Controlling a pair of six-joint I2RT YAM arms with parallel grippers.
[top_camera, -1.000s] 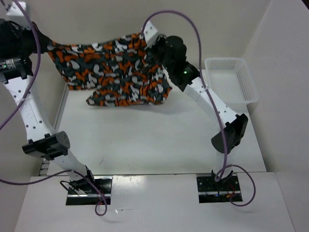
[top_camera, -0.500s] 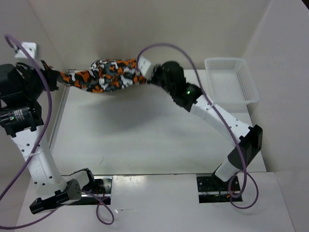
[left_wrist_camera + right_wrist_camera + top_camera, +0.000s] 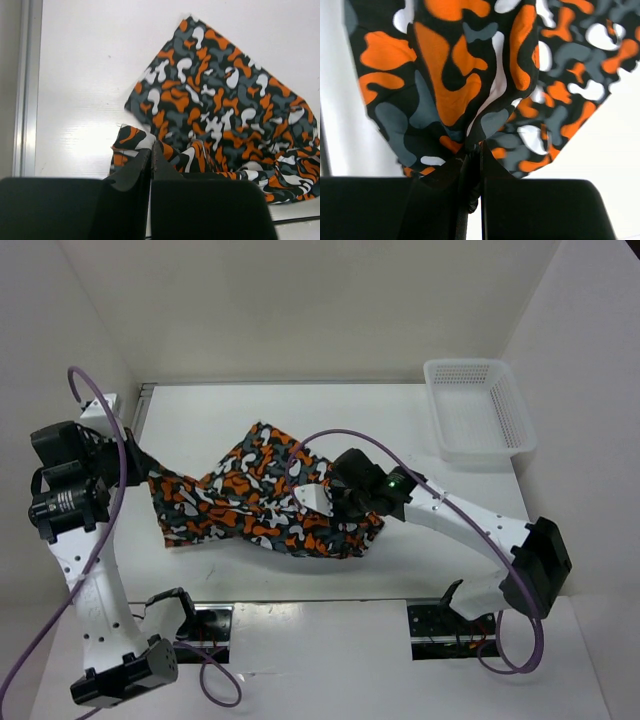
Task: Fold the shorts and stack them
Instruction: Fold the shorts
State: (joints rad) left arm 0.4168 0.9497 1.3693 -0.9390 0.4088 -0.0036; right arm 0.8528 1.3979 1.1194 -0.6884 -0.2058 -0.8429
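L tool [image 3: 151,146] pinching soft blotchy camo shorts [image 3: 225,105] edge, R tool [image 3: 475,151] pinching bunched fold

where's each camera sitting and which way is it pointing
Top external: above and behind the bases, looking down at table, shorts, basket; left arm, right arm show.
Left wrist: on the left arm, looking past left fingers pinching the shorts' edge.
Right wrist: on the right arm, looking past right fingers pinching bunched cloth.
Shared: all show the shorts.

We see white left arm [image 3: 90,590] folded back, forearm raised, black left gripper [image 3: 151,150] pinched on orange-grey-white camouflage shorts [image 3: 215,105]; white right arm [image 3: 470,525] stretched low leftward, black right gripper [image 3: 475,152] clamping same cloth.
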